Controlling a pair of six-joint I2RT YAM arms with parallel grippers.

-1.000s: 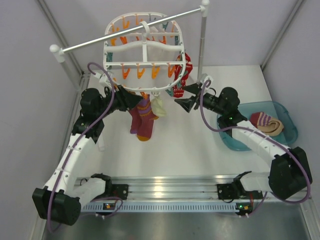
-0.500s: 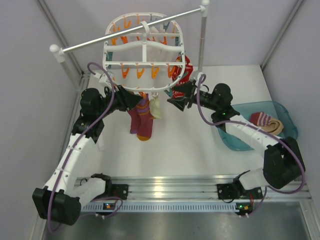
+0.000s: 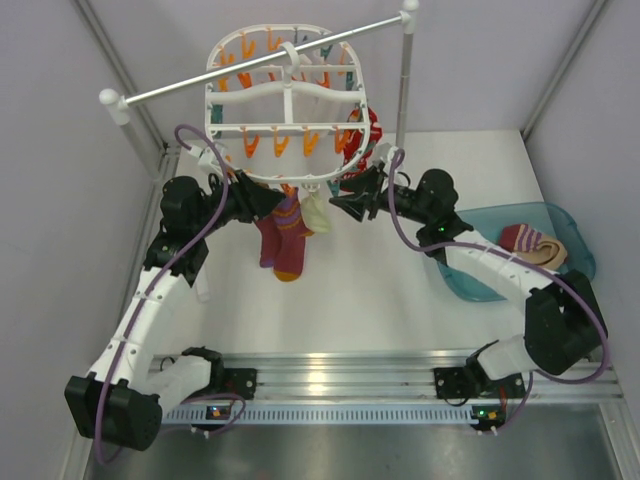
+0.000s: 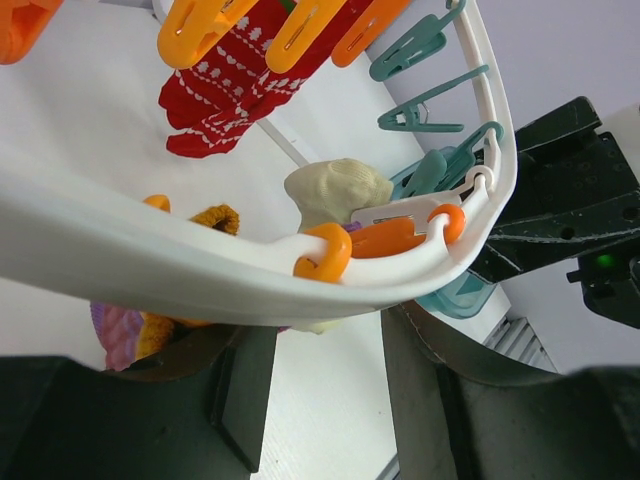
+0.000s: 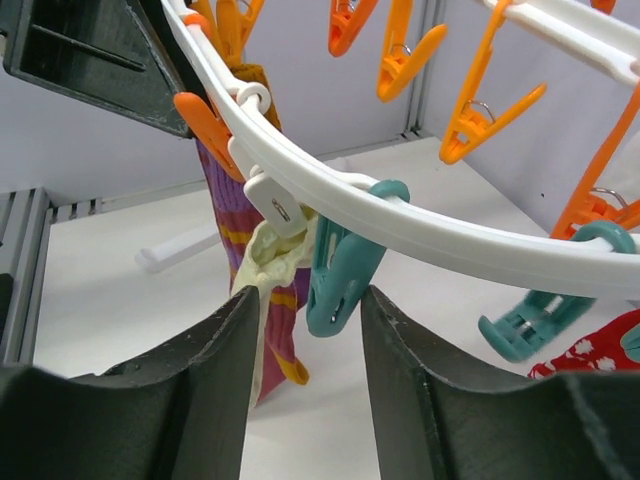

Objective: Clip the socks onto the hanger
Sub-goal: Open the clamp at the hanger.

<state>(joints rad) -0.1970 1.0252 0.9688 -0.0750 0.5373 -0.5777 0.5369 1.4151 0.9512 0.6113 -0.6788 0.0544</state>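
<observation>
The hanger (image 3: 288,92) hangs by its hook from the metal rail (image 3: 270,62) at the far side of the surface. One cream sock (image 3: 315,212) dangles from a white clip (image 5: 275,200) on the hanger's near rim, just right of a maroon-purple sock (image 3: 285,235). A striped sock (image 3: 540,248) lies in the blue tub (image 3: 480,285) at the right. A red patterned sock (image 3: 368,140) hangs at the hanger's right edge.

The left hand (image 3: 268,200) sits at the near-left rim, fingers apart; whether it grips the rim cannot be told. The right hand (image 3: 345,203) is half-wide, its fingers either side of a teal clip (image 5: 340,270) without touching it.
</observation>
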